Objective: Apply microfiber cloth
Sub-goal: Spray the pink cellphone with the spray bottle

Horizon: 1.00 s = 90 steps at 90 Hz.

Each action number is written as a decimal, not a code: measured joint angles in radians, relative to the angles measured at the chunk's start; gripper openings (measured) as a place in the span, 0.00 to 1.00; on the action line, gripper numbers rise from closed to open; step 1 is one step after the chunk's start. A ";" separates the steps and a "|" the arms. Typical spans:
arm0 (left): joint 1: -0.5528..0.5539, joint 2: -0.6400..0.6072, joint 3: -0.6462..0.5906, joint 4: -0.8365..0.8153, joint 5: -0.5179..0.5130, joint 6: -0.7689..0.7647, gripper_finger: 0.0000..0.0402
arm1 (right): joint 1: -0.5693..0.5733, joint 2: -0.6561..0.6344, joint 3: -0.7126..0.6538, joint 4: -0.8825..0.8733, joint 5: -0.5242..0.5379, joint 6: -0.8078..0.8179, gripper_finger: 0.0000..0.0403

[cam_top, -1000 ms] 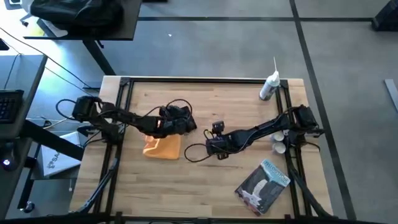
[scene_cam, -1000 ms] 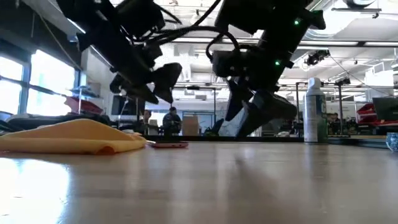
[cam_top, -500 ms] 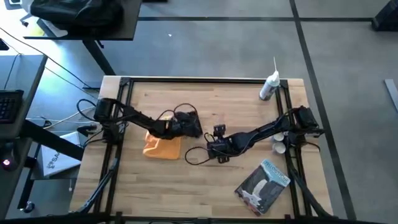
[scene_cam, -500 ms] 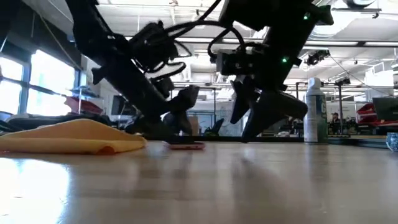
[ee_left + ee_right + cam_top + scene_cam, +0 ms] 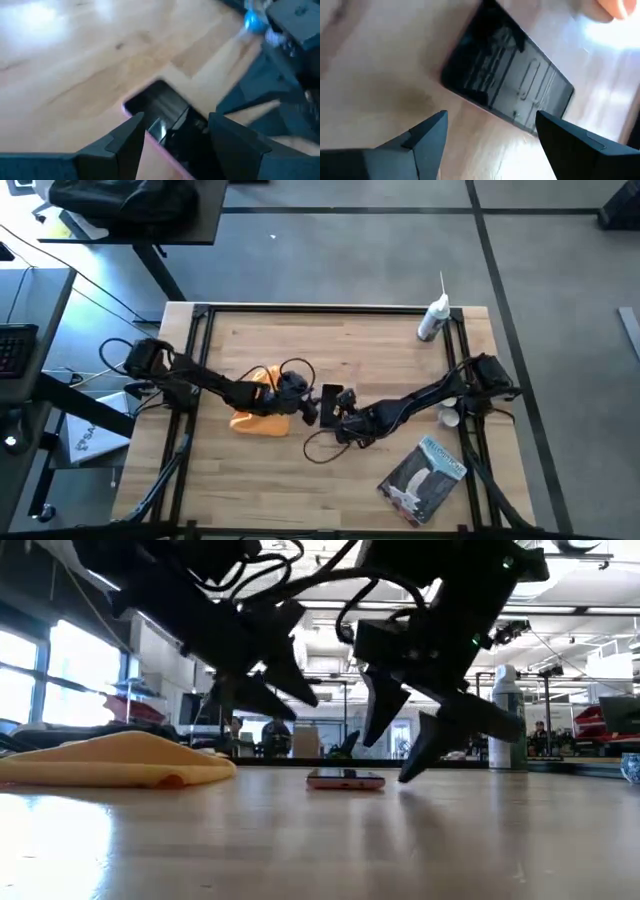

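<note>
**Left gripper sits between cloth and phone, and is the nearer one to the cloth**

Left gripper (image 5: 308, 409) hangs low over the middle of the worktop (image 5: 330, 340), its two fingers spread apart with nothing between them; the left wrist view shows bare wood and the phone (image 5: 167, 125) past the parted fingers. The microfiber cloth (image 5: 258, 412) lies bunched on the worktop just behind that gripper, on the left arm's own side, so close to the wrist that from above the arm crosses its edge. It is not held by either arm, and it is clear of the phone.

Next outward, the phone (image 5: 331, 399) lies flat on the wood, screen up, touching neither gripper. Seen level across the worktop, it rests alone with both sets of fingers raised above it. From above its long axis appears to run roughly away from the front edge, though its small showing makes that uncertain.

Beyond the phone, the right gripper (image 5: 345, 415) hovers with its fingers also wide and empty, the phone (image 5: 507, 92) lying just ahead of them.

Judging from this layout, the left arm is the one to fetch the cloth: it would need to draw back toward its own side, away from the phone, then carry the cloth across to the screen. The right arm would have to reach past the phone.

A spray bottle (image 5: 432, 318) stands at the far right corner, well apart.
</note>
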 joint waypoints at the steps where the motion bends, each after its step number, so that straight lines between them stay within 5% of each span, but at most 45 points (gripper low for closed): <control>1: -0.004 0.002 0.000 -0.004 0.000 0.000 0.49 | 0.001 0.002 0.000 0.003 0.005 -0.005 0.67; 17: -0.048 0.083 0.000 -0.013 -0.076 0.038 0.49 | 0.007 0.049 0.004 0.062 0.125 -0.063 0.67; 61: -0.049 0.269 -0.002 0.220 -0.063 0.669 0.49 | 0.017 0.058 -0.001 0.154 0.137 -0.242 0.67; 90: -0.048 0.272 0.002 0.255 -0.036 0.669 0.49 | 0.041 0.048 -0.001 0.236 0.207 -0.309 0.67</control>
